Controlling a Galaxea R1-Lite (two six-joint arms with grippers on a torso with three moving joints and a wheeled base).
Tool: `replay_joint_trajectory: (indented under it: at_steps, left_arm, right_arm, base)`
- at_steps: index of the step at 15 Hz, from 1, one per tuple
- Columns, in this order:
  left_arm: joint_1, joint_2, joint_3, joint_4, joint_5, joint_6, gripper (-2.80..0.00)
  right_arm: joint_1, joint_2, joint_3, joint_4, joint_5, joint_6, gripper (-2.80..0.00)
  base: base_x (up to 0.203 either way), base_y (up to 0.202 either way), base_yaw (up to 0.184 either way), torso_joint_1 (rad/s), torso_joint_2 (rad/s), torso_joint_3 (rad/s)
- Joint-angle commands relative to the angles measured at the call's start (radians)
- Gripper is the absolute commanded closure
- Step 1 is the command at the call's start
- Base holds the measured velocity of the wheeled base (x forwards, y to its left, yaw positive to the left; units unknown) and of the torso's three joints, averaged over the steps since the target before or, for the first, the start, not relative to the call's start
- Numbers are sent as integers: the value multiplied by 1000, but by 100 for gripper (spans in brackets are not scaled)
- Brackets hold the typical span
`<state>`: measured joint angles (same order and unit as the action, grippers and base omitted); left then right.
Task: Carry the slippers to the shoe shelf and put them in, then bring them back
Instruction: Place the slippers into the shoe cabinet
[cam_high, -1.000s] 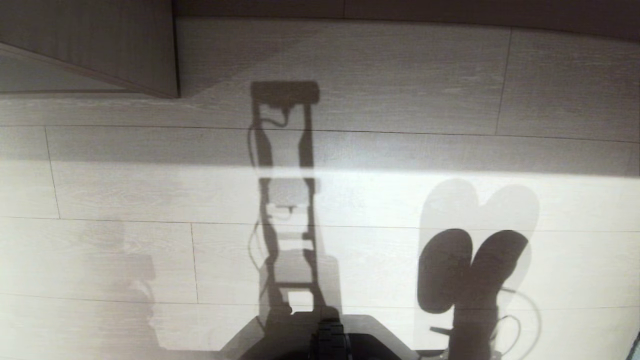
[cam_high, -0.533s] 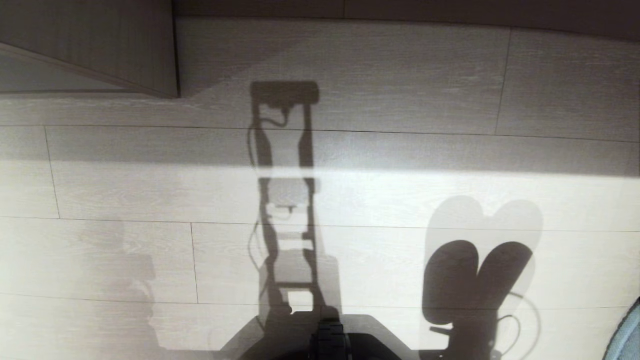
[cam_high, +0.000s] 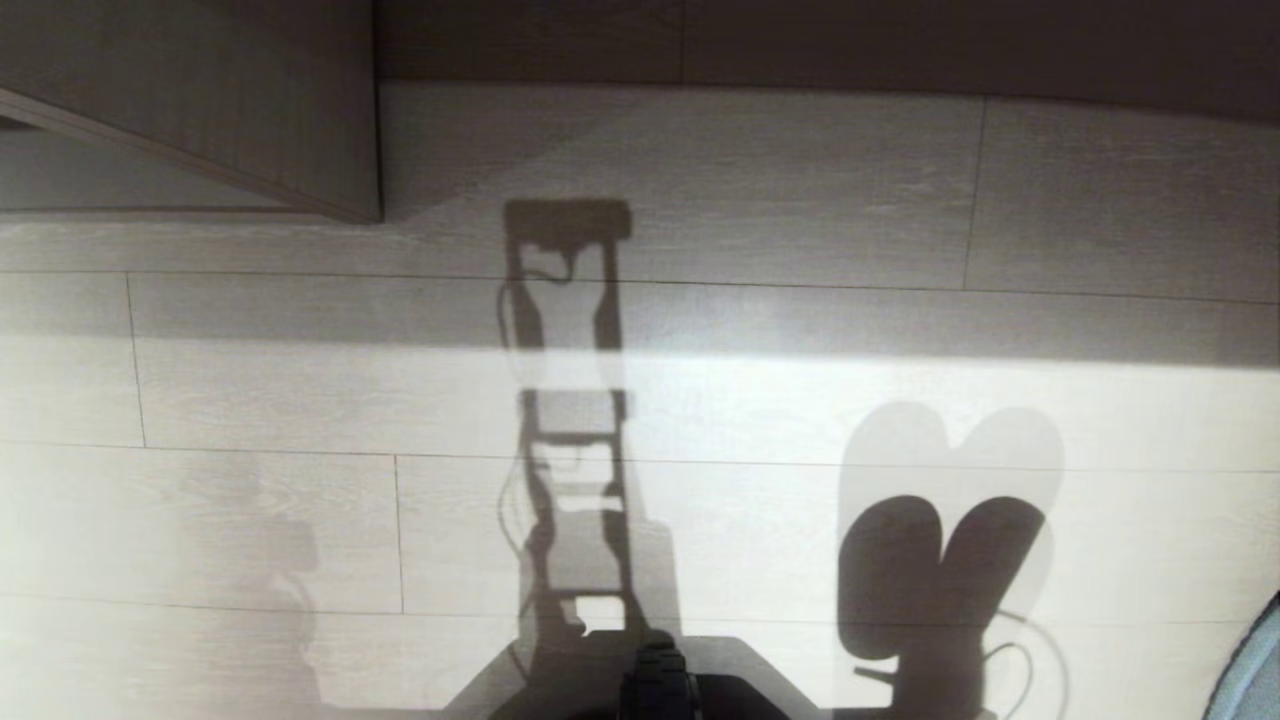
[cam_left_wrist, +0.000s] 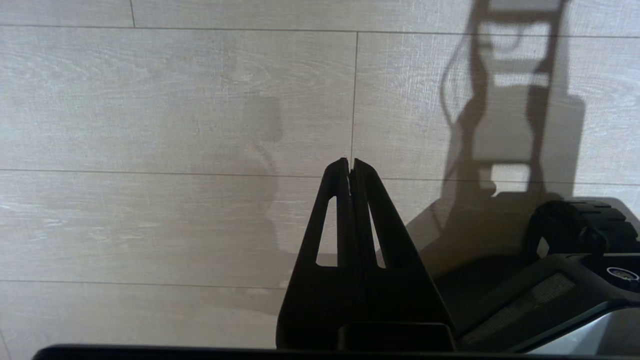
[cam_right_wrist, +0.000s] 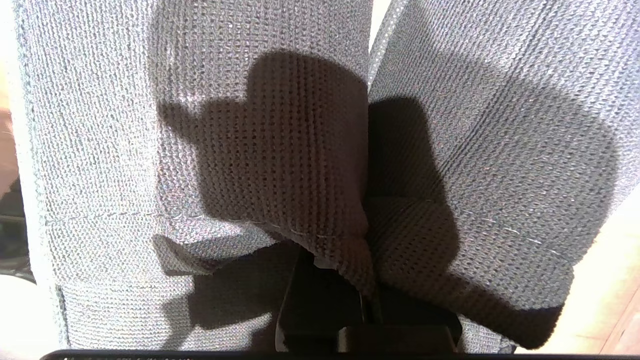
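The slippers (cam_right_wrist: 320, 150) are clamped in my right gripper (cam_right_wrist: 330, 280), both toe bands pinched together between its jaws; the knitted grey fabric fills the right wrist view. In the head view I only catch a sliver of the pair at the lower right edge (cam_high: 1250, 670), plus their double-lobed shadow (cam_high: 940, 560) on the floor (cam_high: 250, 400), so they're off the ground on my right side. Left gripper (cam_left_wrist: 350, 167) is empty, fingers pressed together, pointing at the pale wood-look floor planks beside the base (cam_left_wrist: 565, 280). Mast shadow (cam_high: 570, 400) runs up the middle of the floor. A light-brown wood-grain panel (cam_high: 250, 90) sits at the upper left of the head view; can't tell if it's the shoe shelf.
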<state>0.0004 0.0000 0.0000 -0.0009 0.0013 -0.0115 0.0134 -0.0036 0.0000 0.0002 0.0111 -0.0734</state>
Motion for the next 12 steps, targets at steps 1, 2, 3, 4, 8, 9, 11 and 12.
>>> replay_joint_trajectory:
  at_steps: [1, 2, 3, 4, 8, 9, 11, 12]
  left_arm:
    - [0, 0, 0, -1, 0, -1, 0]
    - [0, 0, 0, -1, 0, -1, 0]
    - [0, 0, 0, -1, 0, -1, 0]
    - [1, 0, 1, -1, 0, -1, 0]
    - [0, 0, 1, -1, 0, -1, 0]
    - [1, 0, 0, -1, 0, -1, 0]
    - [0, 0, 0, -1, 0, -1, 0]
    - [0, 0, 0, -1, 0, -1, 0]
  right_arm:
    - [0, 5, 0, -2, 1, -3, 0]
    - [0, 4, 0, -2, 1, -3, 0]
    - [0, 5, 0, -2, 1, -3, 0]
    - [0, 5, 0, -2, 1, -3, 0]
    - [0, 5, 0, -2, 1, -3, 0]
    - [0, 5, 0, -2, 1, -3, 0]
    - [0, 5, 0, -2, 1, -3, 0]
    - [0, 5, 0, -2, 1, -3, 0]
  base:
    - [0, 0, 0, -2, 4, 199]
    - [0, 0, 0, 6, 2, 196]
    - [0, 0, 0, 2, 2, 207]
    - [0, 0, 0, 5, 2, 204]
    - [0, 0, 0, 1, 2, 200]
    - [0, 0, 0, 2, -1, 204]
    - [0, 0, 0, 2, 2, 196]
    - [0, 0, 0, -2, 6, 199]
